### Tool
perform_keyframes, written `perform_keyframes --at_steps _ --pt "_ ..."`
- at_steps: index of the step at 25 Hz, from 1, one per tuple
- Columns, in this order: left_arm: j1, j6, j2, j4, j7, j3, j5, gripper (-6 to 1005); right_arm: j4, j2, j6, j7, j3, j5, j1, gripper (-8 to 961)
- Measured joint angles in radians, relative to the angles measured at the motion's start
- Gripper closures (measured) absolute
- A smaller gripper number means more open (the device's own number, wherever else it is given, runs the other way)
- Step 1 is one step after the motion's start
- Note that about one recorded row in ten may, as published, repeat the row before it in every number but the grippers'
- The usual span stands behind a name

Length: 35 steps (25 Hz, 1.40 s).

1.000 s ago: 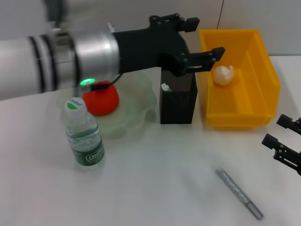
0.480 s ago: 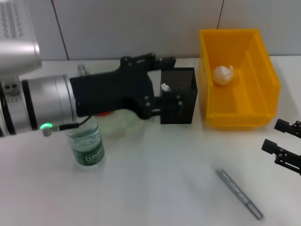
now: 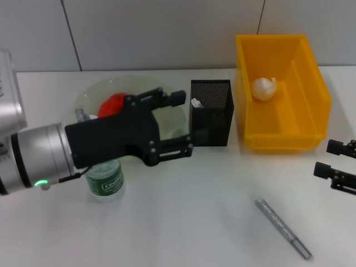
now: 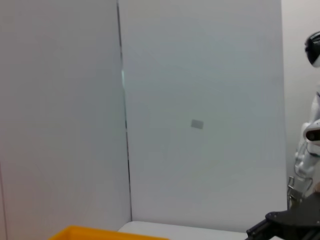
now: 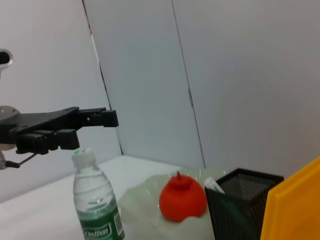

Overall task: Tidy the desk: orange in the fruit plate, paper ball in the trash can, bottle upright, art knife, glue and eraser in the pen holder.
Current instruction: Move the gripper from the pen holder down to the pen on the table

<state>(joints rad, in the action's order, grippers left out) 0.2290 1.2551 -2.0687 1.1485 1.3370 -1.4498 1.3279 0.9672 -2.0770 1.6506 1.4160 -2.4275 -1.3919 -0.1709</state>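
Note:
My left gripper [image 3: 183, 123] hangs open and empty in front of the pale fruit plate [image 3: 172, 119], just left of the black mesh pen holder [image 3: 210, 114]. The orange [image 3: 113, 103] lies in that plate. The bottle [image 3: 104, 179] stands upright, mostly hidden behind my left arm; the right wrist view shows the bottle [image 5: 95, 200] and the orange [image 5: 182, 197]. The paper ball [image 3: 264, 88] rests in the yellow trash can [image 3: 311, 89]. The grey art knife [image 3: 282, 228] lies on the table at the front right. Something white pokes up inside the holder; glue or eraser, I cannot tell. My right gripper [image 3: 334, 161] is open at the right edge.
White table with a grey wall behind. The yellow bin [image 5: 295, 205] and the mesh holder [image 5: 240, 200] stand close together. My thick left forearm [image 3: 33, 156] spans the left side of the table above the bottle.
My left arm has drawn back from above the pen holder toward the near left, partly hiding the orange and covering the bottle. The right gripper has turned slightly.

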Motion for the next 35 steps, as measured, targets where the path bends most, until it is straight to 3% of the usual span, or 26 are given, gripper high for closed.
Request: perform_keyframes --at_steps 10,15,19,30,35 --pt "0.011 0.028 0.004 -0.094 -0.025 0.005 0.074 215 0.325 0.000 0.014 0.361 0.006 0.181 -0.031 257" --pt "0.011 0.025 0.002 -0.101 -0.024 0.004 0.121 215 0.465 0.000 0.017 0.527 0.084 0.314 -0.066 257" --pt "0.016 0.023 0.002 -0.115 -0.024 0.006 0.124 215 0.567 0.001 0.018 0.673 0.209 0.458 -0.121 257" --pt "0.022 0.022 0.002 -0.115 -0.012 -0.002 0.125 215 0.611 0.001 0.013 0.922 0.472 0.742 -0.254 258" --pt "0.023 0.024 0.002 -0.113 -0.012 0.001 0.125 215 0.602 0.001 0.013 1.014 0.575 0.800 -0.294 258"
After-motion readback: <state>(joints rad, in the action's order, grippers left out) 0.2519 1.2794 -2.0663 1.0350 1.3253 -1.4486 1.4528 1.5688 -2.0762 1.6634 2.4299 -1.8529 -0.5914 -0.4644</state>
